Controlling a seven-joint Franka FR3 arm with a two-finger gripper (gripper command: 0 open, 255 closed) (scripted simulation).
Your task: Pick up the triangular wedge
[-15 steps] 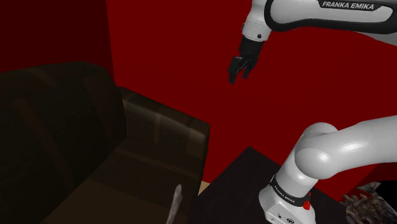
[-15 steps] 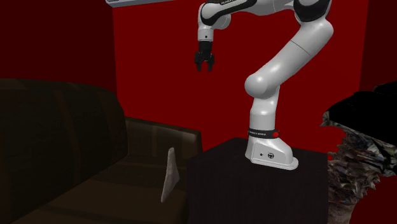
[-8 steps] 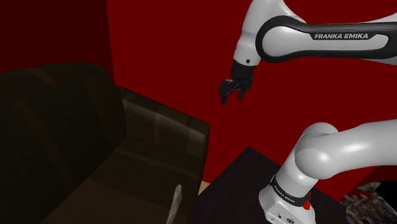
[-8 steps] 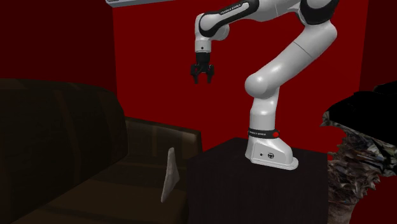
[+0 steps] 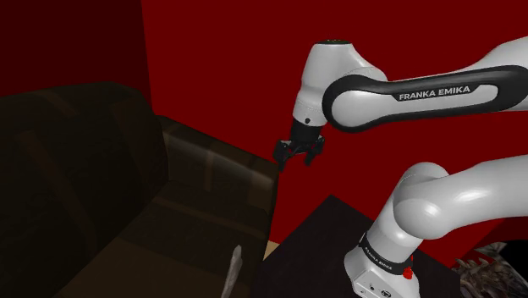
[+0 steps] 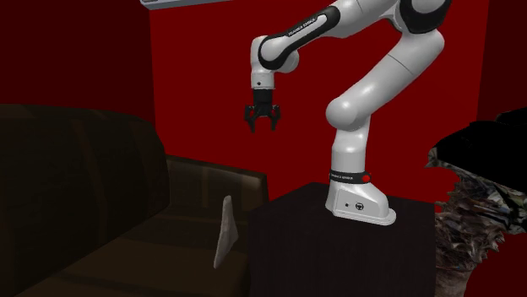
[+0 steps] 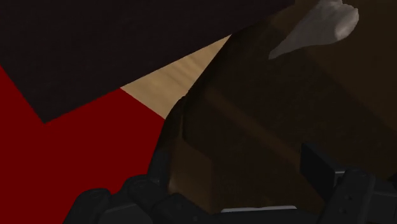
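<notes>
My tool (image 6: 262,126) hangs in mid-air, pointing down. Its two black fingers (image 7: 316,164) are spread wide with nothing between them. It is above the armrest (image 5: 222,168) at one end of a dark brown sofa (image 6: 93,194) and is clear of it, with a plain red wall (image 6: 203,76) behind.

The triangular wedge (image 6: 225,232) is pale grey and stands upright on its edge on the sofa's seat. It is well below my tool and apart from it, just beside the black box that is my stand (image 6: 338,245). In the wrist view it shows pale against the brown cushion, out beyond my fingers. A strip of tan floor (image 7: 172,76) runs between sofa and stand.

In the shoulder view, my white arm (image 5: 440,195) carries the words "FRANKA EMIKA" (image 5: 444,91) in white capitals on the dark band of its upper link. The dark ring above the base (image 5: 376,258) also bears a line of lettering, too small for me to read. In the second exterior view there is a small round mark (image 6: 359,204) on the base, and I cannot make that out either.

At the second exterior view's right, a mottled grey mass (image 6: 473,240) sits under a black area (image 6: 473,148).
</notes>
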